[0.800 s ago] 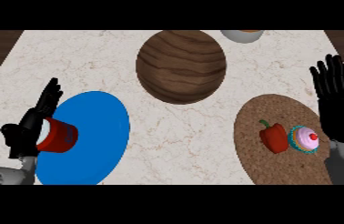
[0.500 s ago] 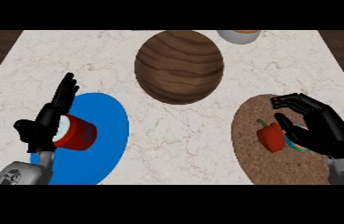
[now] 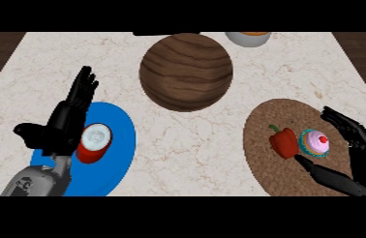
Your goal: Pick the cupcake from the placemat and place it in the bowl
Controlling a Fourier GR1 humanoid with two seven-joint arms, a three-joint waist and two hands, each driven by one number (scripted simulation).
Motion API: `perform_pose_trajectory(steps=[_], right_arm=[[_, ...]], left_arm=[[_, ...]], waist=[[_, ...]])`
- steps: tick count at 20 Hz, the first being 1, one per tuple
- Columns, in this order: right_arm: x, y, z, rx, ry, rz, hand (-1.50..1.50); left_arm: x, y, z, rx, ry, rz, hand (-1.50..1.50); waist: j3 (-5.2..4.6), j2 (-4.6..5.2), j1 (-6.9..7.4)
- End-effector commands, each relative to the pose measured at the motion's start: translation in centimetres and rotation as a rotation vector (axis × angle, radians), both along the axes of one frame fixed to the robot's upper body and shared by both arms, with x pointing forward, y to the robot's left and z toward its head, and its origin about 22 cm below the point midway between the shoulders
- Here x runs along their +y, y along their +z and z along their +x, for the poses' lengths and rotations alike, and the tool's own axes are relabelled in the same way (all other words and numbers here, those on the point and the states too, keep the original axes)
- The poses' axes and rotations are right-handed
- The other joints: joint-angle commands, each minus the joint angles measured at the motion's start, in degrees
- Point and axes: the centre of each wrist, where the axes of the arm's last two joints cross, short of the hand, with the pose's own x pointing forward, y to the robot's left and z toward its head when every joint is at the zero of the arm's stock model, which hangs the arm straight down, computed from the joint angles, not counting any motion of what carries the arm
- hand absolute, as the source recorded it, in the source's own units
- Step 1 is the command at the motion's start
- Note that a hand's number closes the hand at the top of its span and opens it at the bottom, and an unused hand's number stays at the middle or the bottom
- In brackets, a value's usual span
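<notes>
The cupcake [image 3: 315, 142] sits on the brown placemat [image 3: 268, 174], just beside a red pepper [image 3: 283, 141]. The right hand [image 3: 342, 150] brackets it, fingers and thumb spread apart on either side, holding nothing; the frame's edge cuts off its palm. The wooden bowl [image 3: 187, 70] lies well apart. The left hand [image 3: 66, 121] rests open, partly hiding a red cup [image 3: 94, 143] on the blue plate [image 3: 118, 162].
</notes>
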Motion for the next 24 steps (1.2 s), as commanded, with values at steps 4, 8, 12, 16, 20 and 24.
perform_pose_trajectory(steps=[4, 8, 12, 16, 20, 24], right_arm=[[-1.1, 5.9, -3.5, -0.119, -0.07, -0.106, -1.5], [-2.8, 9.2, -3.3, 0.003, -0.186, -0.221, -1.5], [-3.1, 12.1, -2.5, 0.129, -0.166, -0.245, -1.5], [-3.8, 13.3, -2.2, 0.305, -0.14, -0.267, -1.5], [-2.1, 12.5, -1.9, 0.437, -0.106, -0.326, -1.5], [-3.7, 10.0, -1.8, 0.546, -0.091, -0.364, -1.5]], left_arm=[[-3.2, -2.1, -0.2, 0.098, -0.021, -0.022, 0.0], [-3.0, -2.3, -0.1, 0.076, -0.024, 0.002, 0.0], [-2.3, -1.6, -1.1, 0.088, -0.04, 0.011, 0.0], [-3.4, -2.4, -0.7, 0.069, -0.052, 0.002, 0.0], [-2.8, -1.9, 0.8, 0.09, -0.032, -0.008, 0.0], [-1.2, -3.2, 0.1, 0.09, -0.038, 0.0, 0.0]], waist=[[-0.75, 0.7, 0.37], [-0.79, 0.85, 1.07], [-0.74, 0.88, 2.25], [-0.74, 1.04, 2.09], [-0.72, 1.18, 2.27], [-0.66, 1.11, 2.23]])
